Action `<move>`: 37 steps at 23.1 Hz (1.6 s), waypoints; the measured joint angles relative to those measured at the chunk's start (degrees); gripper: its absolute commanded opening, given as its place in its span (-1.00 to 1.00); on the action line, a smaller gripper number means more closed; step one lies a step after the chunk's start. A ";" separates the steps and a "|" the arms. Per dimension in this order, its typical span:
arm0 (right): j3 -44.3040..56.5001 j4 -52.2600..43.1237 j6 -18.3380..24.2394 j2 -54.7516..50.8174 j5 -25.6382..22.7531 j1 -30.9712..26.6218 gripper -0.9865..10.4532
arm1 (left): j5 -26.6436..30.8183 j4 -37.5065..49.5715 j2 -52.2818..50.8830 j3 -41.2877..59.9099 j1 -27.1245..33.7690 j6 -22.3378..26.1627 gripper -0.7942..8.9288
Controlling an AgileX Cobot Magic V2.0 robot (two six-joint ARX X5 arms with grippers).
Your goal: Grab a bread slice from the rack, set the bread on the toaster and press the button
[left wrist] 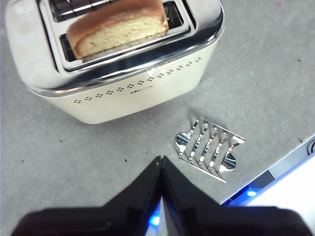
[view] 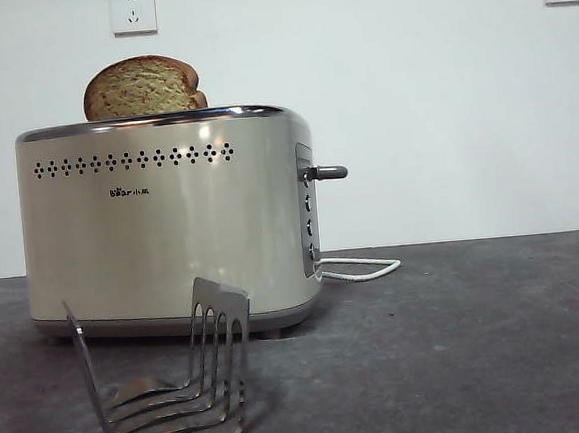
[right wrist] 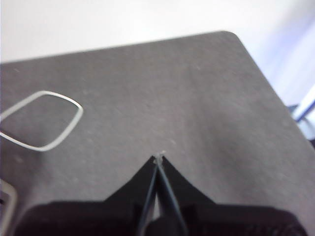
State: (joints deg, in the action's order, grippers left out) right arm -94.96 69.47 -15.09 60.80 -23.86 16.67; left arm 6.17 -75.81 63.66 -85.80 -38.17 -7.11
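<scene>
The slice of bread [view: 143, 87] stands upright in a slot of the cream toaster [view: 170, 221], its domed top sticking out; the left wrist view shows it [left wrist: 118, 30] in the slot nearer the dotted side. The toaster's lever [view: 326, 172] sits high on the grey side panel. The silver rack [view: 172, 386] stands empty in front of the toaster, also seen in the left wrist view [left wrist: 210, 149]. My left gripper [left wrist: 161, 160] is shut and empty, high above the table near the rack. My right gripper [right wrist: 159, 158] is shut and empty over bare table.
A white power cord [view: 364, 267] loops on the dark table to the right of the toaster, also in the right wrist view [right wrist: 42, 120]. Two wall sockets [view: 133, 10] sit on the white wall. The table's edge [left wrist: 275, 167] runs close to the rack.
</scene>
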 measured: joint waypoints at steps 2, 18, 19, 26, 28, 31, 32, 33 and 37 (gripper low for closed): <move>-0.22 3.85 0.09 0.00 -0.35 0.00 -0.83 | -0.20 -0.02 -0.02 0.00 1.29 -0.02 -0.85; -0.22 8.46 0.13 4.61 -0.35 0.00 -0.83 | -12.17 73.88 -39.52 72.78 34.77 10.14 -0.85; -0.22 8.44 0.13 5.01 -0.35 0.00 -0.83 | -12.24 73.75 -41.57 75.87 34.77 9.88 -0.84; -0.22 8.46 0.13 8.11 -0.35 0.00 -0.83 | -6.69 73.07 -52.68 83.52 35.06 6.99 -0.84; -0.22 8.46 0.13 8.90 -0.35 0.00 -0.83 | -4.42 72.22 -54.58 84.37 35.19 6.10 -0.84; -0.22 8.46 0.13 9.99 -0.35 0.00 -0.83 | -3.76 67.84 -56.96 84.76 35.32 6.01 -0.84; -0.22 8.46 0.13 10.34 -0.35 0.00 -0.83 | -3.74 66.95 -57.70 84.76 35.50 6.01 -0.84; -0.22 8.46 0.13 10.64 -0.35 -0.02 -0.83 | -3.74 66.25 -58.27 84.76 35.67 6.01 -0.84; -0.22 8.46 0.13 11.80 -0.35 0.00 -0.83 | -3.74 65.99 -59.43 84.76 36.63 6.21 -0.84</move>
State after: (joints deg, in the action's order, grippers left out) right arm -95.18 77.93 -14.96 72.60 -24.21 16.67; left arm 2.44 -9.82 4.23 -1.04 -1.54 -0.91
